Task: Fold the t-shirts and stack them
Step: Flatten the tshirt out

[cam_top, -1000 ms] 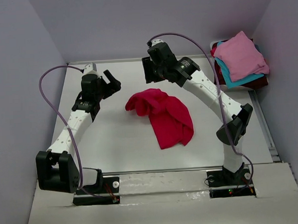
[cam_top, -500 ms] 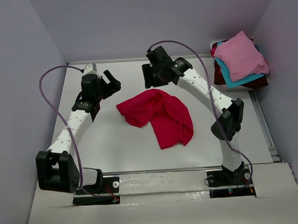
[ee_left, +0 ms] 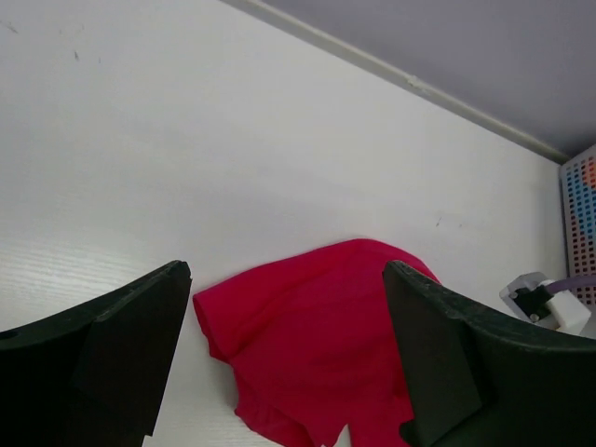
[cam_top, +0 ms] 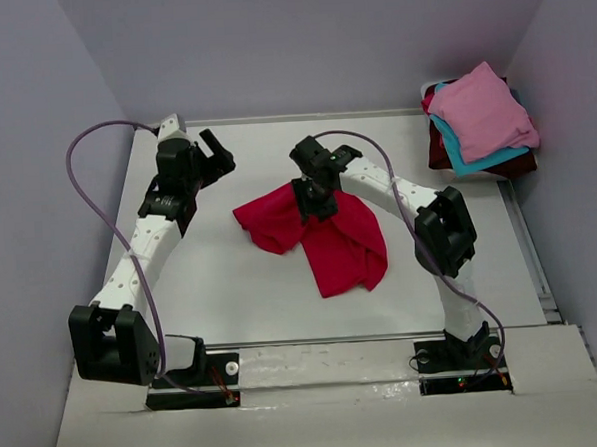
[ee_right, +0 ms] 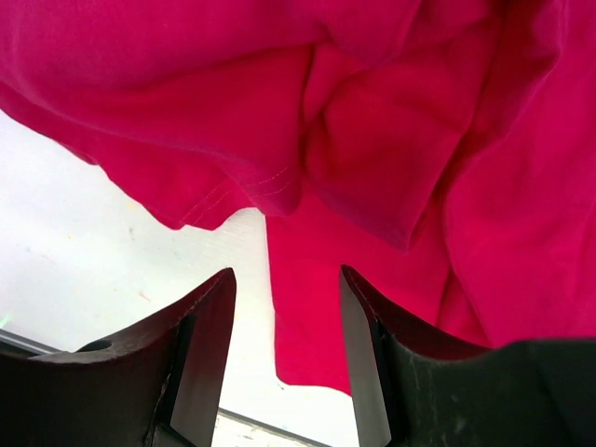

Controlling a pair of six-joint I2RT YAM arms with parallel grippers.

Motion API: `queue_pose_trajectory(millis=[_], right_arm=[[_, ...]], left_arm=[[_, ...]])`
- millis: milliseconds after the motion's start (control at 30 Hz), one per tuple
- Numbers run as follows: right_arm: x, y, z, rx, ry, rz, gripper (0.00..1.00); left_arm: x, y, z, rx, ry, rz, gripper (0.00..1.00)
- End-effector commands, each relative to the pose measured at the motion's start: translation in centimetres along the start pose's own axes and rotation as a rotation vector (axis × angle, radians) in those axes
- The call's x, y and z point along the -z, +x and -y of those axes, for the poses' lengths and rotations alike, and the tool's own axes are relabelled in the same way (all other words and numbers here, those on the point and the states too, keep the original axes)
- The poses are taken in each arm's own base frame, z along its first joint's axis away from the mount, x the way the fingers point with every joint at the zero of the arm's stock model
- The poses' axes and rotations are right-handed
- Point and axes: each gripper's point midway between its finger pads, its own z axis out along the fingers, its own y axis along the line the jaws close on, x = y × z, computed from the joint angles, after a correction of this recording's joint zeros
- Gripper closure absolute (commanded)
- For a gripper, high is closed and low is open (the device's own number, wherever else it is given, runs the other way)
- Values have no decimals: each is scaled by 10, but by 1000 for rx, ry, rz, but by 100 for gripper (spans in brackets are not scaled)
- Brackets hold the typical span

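Centrally on white table (cam_top: 232,287), crumpled crimson-red cloth t-shirt (cam_top: 342,249), long axis far-left to near-right; directly over its far fold, right gripper (ee_right: 285,272), jaws parted, gripping nothing; farther left, clear of cloth, left gripper (ee_left: 287,270), spread wide.

Four t-shirts, two arms, two grippers, one table (cam_top: 232,287).
One crimson t-shirt (cam_top: 329,240) is single on the table; three more are stacked, one pink t-shirt (cam_top: 481,109), one teal t-shirt (cam_top: 457,155), one maroon t-shirt (cam_top: 434,151). The arms number two, left arm (cam_top: 145,247) and right arm (cam_top: 397,188), with one gripper each: left gripper (cam_top: 213,153), right gripper (cam_top: 312,201).
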Motion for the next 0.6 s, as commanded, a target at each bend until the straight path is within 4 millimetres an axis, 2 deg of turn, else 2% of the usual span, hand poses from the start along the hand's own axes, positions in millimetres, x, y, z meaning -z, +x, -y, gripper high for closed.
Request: queue_pose_trajectory(millis=[0,133,300,500,567], right_arm=[[-1,-7,-16,-3,-75,24,47],[-10,-4,-21,9,-88,24,47],[-24,-11,-26,13,-99,22,48],[-35,-20,-27,25,-90,41,48],[-37,-22,-29,26,-96,45,51]], left_arm=[[11,-59,13,-18,16,151,4],[13,-69,9,-19,9,171,4],[16,-71,9,-14,18,174,4],[22,-66,6,-18,12,160,4],[24,-63,5,-19,12,155,4]])
